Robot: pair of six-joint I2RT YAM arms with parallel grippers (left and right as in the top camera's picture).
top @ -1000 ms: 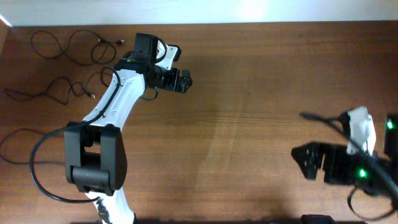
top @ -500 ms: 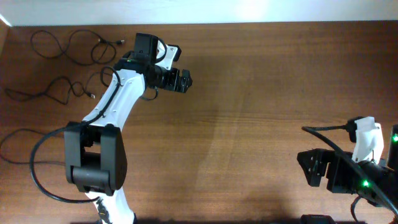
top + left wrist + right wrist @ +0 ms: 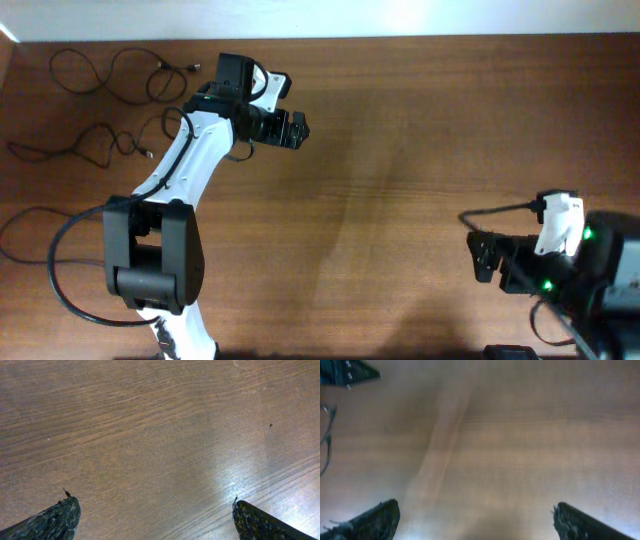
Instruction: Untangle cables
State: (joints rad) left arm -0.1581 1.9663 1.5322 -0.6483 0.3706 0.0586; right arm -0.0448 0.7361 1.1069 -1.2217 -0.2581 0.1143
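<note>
Here the left gripper [image 3: 298, 129] and right gripper [image 3: 480, 257] gape wide over the wood-grain table [image 3: 400, 120].

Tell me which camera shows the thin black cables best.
Overhead: the cables lie as separate wavy strands at the picture's upper left. The left wrist view shows only tabletop; the right wrist view shows one blurred dark strand at its left edge, too unclear to identify.

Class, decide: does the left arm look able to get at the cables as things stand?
Probably yes: the cables lie loose beside it, nothing covers them, and the left gripper is open and empty.
</note>
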